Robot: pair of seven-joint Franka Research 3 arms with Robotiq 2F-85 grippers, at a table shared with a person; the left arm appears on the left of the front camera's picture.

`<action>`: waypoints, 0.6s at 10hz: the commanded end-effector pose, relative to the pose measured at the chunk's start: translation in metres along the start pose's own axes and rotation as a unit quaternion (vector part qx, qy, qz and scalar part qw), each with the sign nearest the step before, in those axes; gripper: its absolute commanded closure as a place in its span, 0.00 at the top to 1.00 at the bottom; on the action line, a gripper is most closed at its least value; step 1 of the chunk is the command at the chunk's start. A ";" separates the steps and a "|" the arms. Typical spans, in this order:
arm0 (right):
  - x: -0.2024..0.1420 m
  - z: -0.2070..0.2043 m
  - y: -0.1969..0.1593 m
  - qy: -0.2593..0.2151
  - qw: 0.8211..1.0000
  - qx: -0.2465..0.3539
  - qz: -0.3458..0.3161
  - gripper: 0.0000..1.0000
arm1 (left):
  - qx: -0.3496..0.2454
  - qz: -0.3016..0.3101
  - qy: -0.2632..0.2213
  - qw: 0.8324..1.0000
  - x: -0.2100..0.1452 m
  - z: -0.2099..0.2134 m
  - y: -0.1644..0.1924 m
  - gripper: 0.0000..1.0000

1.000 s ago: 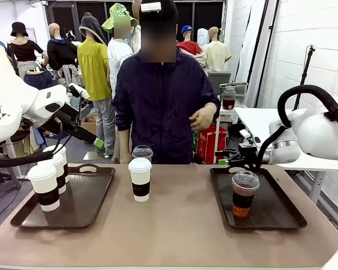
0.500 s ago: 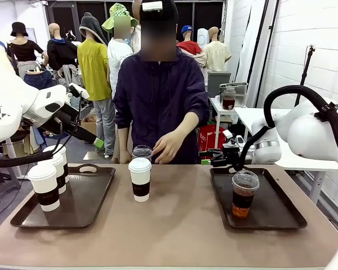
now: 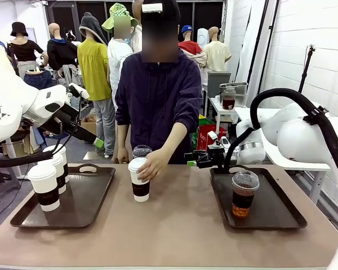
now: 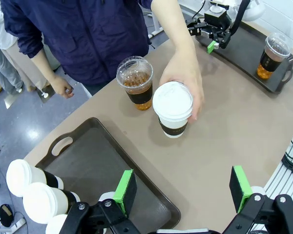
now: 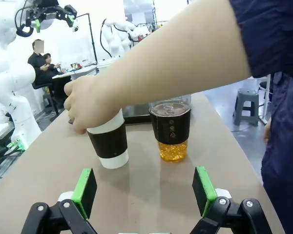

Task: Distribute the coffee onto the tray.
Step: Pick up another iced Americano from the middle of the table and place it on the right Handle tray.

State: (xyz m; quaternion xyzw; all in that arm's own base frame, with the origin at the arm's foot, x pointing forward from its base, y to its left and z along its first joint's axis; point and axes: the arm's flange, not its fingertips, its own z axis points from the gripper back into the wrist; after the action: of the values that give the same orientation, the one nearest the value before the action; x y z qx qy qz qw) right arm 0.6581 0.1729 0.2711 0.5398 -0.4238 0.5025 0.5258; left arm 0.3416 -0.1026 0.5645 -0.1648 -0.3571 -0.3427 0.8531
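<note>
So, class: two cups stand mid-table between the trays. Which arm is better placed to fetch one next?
Probably right. The right pincer, open, sits low, aimed at the clear cup and white cup. The left pincer hangs high above them. The person's hand holds the white cup.

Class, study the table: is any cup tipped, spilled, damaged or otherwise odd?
Nothing stands out. Every cup stands upright, lid on, and no spill shows; the person's hand rests on the white cup in the middle.
</note>
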 end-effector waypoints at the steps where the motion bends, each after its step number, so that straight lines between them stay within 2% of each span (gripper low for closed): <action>1: 0.006 0.016 -0.011 0.001 1.000 -0.007 -0.008 1.00 | -0.004 0.002 -0.001 1.000 -0.001 0.000 0.002 1.00; 6: 0.001 0.072 0.015 0.014 1.000 -0.017 -0.016 1.00 | -0.004 0.002 -0.001 1.000 -0.001 0.000 0.002 1.00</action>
State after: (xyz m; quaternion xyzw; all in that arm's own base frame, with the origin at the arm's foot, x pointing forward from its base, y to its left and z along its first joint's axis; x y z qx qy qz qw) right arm 0.6642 0.1014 0.2743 0.5234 -0.4312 0.4930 0.5451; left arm 0.3416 -0.1026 0.5645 -0.1648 -0.3572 -0.3427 0.8531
